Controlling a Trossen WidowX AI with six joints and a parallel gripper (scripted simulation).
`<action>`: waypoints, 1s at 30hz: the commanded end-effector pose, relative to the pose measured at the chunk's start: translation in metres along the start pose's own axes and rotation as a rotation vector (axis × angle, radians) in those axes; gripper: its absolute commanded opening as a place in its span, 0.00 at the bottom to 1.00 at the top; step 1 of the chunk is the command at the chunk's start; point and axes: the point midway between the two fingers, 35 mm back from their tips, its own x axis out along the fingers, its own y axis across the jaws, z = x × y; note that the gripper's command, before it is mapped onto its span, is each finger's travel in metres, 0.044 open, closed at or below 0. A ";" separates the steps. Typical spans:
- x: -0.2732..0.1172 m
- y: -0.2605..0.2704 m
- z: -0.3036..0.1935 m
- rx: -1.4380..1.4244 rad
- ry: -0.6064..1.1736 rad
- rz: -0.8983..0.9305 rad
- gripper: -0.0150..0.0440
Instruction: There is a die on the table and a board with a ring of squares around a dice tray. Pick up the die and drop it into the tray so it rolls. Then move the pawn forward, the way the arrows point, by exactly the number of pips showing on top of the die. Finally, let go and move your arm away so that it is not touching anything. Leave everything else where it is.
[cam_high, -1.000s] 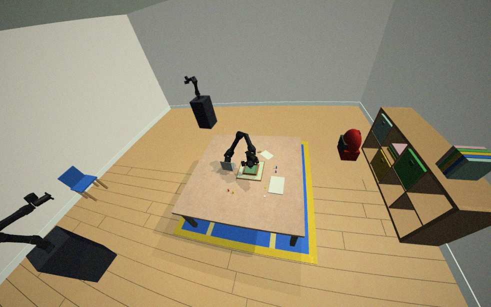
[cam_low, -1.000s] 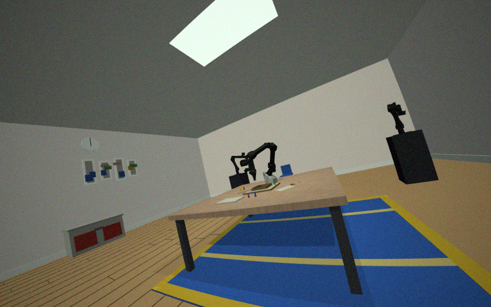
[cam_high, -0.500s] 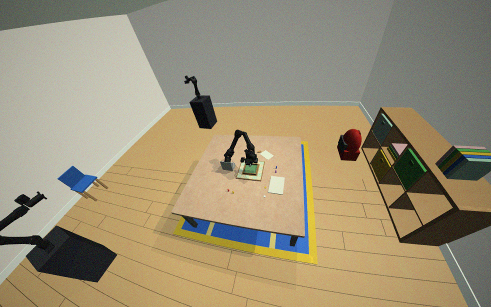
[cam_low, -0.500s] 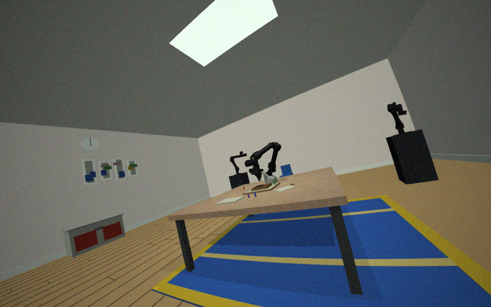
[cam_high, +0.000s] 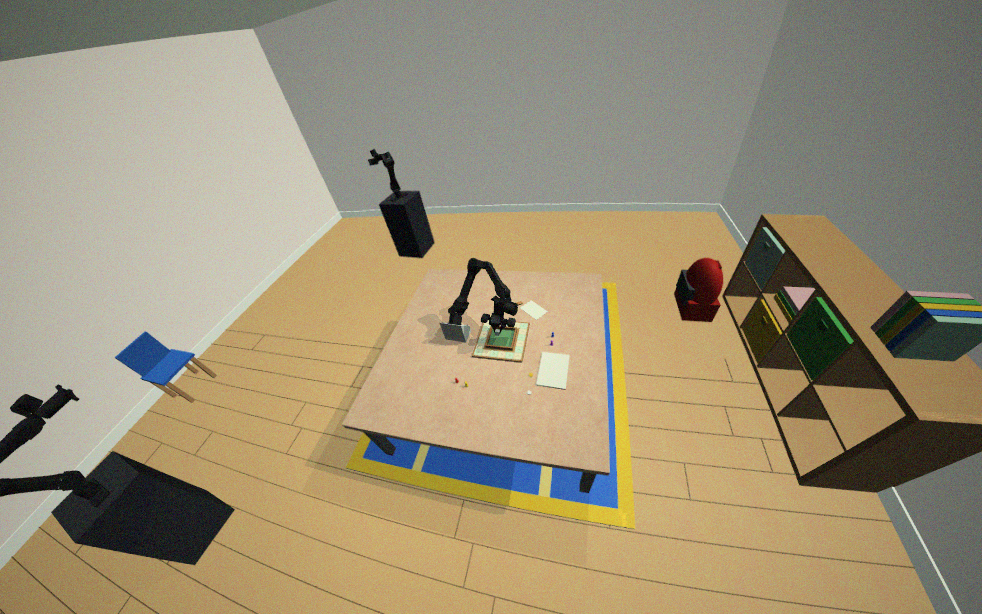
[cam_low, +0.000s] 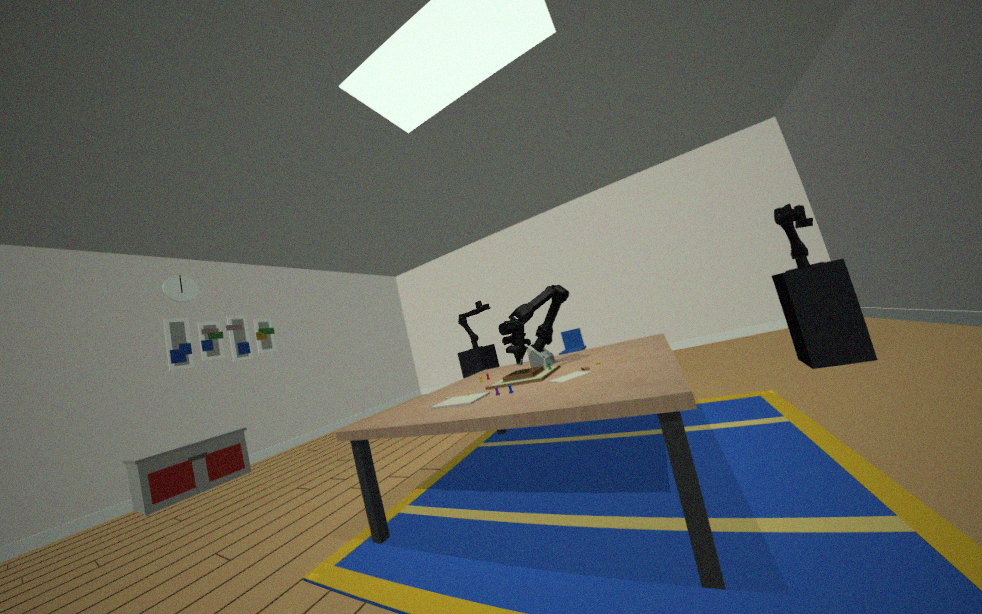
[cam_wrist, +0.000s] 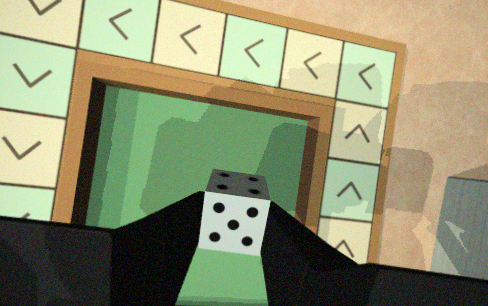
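Observation:
My gripper (cam_high: 497, 330) (cam_low: 519, 362) (cam_wrist: 234, 205) is shut on the white die (cam_wrist: 232, 224) and holds it above the dice tray. In the wrist view the die's face towards the camera has five pips, and its shaded upper face has four. The tray (cam_high: 499, 349) (cam_wrist: 200, 86) has a brown wooden wall and a green floor. The board (cam_high: 486, 356) (cam_wrist: 400, 75) around it has cream and mint squares with arrows. A small green pawn (cam_low: 548, 366) shows at the board's edge in the exterior view; it is not visible in the wrist view.
A grey panel (cam_high: 454, 332) (cam_wrist: 462, 225) stands beside the arm's base. Red (cam_high: 456, 380) and yellow (cam_high: 465, 384) pieces stand in front of the board. Blue (cam_high: 552, 334) and purple (cam_high: 551, 342) pieces stand right of it. Pale sheets (cam_high: 553, 370) (cam_high: 534, 309) lie on the table.

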 end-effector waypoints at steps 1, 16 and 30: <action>0.001 -0.002 0.000 0.008 -0.145 -0.009 0.25; 0.004 -0.003 0.000 0.048 -0.564 0.108 0.25; -0.047 0.005 -0.016 0.047 -0.565 0.109 0.25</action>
